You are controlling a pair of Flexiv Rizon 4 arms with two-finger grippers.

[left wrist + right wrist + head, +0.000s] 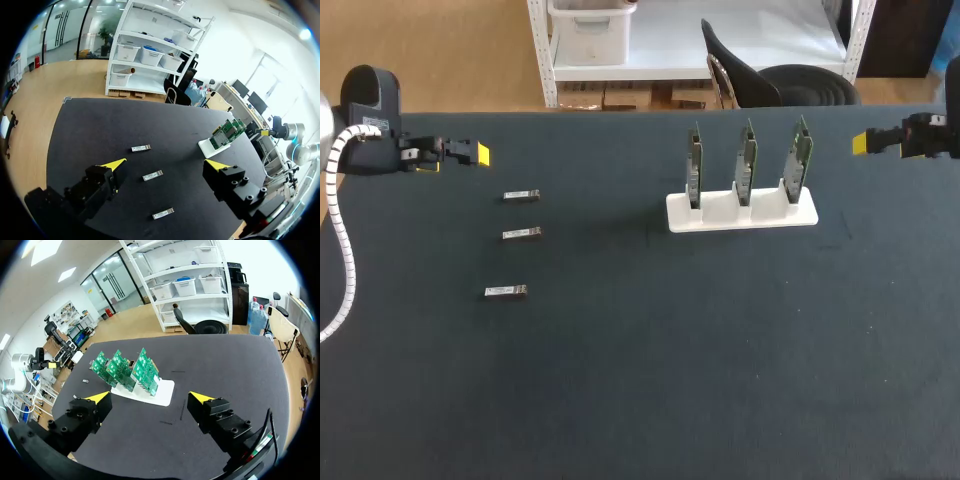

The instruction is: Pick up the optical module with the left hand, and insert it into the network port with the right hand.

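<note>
Optical modules (521, 233): in the head view I see three small silver rectangular metal ones in a loose column on the dark cloth table (620, 400), at about nine o'clock from its middle. The far module (521, 195), the middle module and the near module (506, 291) lie flat, apart from one another, none held. My left gripper (480, 154) hangs at ten o'clock, just beyond the far module. At one o'clock stands a white plastic holder (741, 212) with three green circuit boards (747, 165) upright in its slots. My right gripper (861, 143) hangs at two o'clock, well apart from the holder.

In the left wrist view the left gripper (167, 164) has its yellow-tipped fingers (117, 164) spread wide with nothing in them. All three optical modules (152, 175) lie on the table (90, 130) under and ahead of it, between the lines of the fingers. The holder (207, 146) with its circuit boards (227, 132) stands farther off, beyond the one finger.

In the right wrist view the right gripper (151, 398) is likewise wide apart and empty. The holder (165, 392) stands just ahead, at twelve o'clock from the fingers (200, 398), with the circuit boards (125, 370) fanned upright on it. I cannot make out the ports on the boards.
</note>
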